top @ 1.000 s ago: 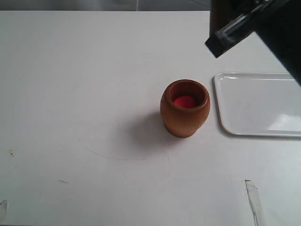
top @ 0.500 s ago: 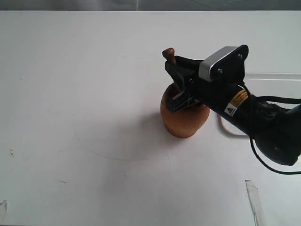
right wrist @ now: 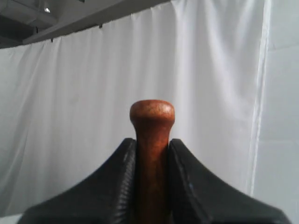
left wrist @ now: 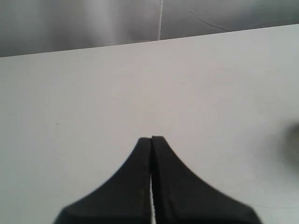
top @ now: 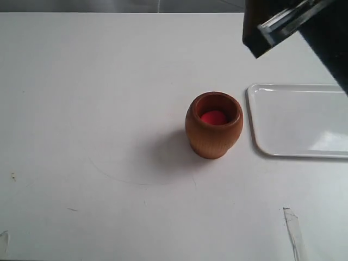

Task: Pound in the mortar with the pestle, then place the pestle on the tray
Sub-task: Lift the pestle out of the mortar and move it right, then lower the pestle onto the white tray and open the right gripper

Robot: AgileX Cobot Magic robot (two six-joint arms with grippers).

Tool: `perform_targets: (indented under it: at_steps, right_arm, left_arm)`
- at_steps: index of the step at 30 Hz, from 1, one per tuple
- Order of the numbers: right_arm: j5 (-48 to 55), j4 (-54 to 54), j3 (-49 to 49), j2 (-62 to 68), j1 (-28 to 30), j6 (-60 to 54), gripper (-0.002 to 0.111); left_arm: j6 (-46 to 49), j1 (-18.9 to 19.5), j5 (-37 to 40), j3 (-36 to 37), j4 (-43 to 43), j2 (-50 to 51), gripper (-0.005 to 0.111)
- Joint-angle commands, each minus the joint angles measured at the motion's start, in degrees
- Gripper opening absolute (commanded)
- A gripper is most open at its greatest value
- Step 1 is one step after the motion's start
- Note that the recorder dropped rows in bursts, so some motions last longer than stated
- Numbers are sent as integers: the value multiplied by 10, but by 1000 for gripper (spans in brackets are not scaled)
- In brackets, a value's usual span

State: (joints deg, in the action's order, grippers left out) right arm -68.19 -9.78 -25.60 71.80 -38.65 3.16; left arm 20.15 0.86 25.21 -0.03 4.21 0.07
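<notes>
The light brown wooden mortar [top: 213, 125] stands upright mid-table, with a red lump [top: 213, 117] lying inside it. The white tray [top: 300, 119] lies just right of it, nothing on the part in view. Part of my right arm [top: 304, 27] looms blurred at the top right of the exterior view, raised well above the table. In the right wrist view my right gripper [right wrist: 152, 142] is shut on the thin handle of the reddish-brown pestle [right wrist: 152, 122], whose knob sticks out past the fingertips; its thick end is hidden. My left gripper [left wrist: 151, 139] is shut on nothing, over bare table.
A strip of clear tape [top: 292, 228] lies near the front right of the white table [top: 81, 81]. Small marks dot the front left. A white curtain [right wrist: 70, 116] fills the background of the right wrist view.
Earlier my right gripper held the pestle down in the mortar; now it is high above the table.
</notes>
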Motion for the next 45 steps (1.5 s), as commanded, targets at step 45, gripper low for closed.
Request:
perform_targets:
  at_steps: [45]
  right_arm:
    - [249,627,-5,-121,11,-649,0]
  left_arm:
    - [-5,-4,-2,0,-4,-1,0]
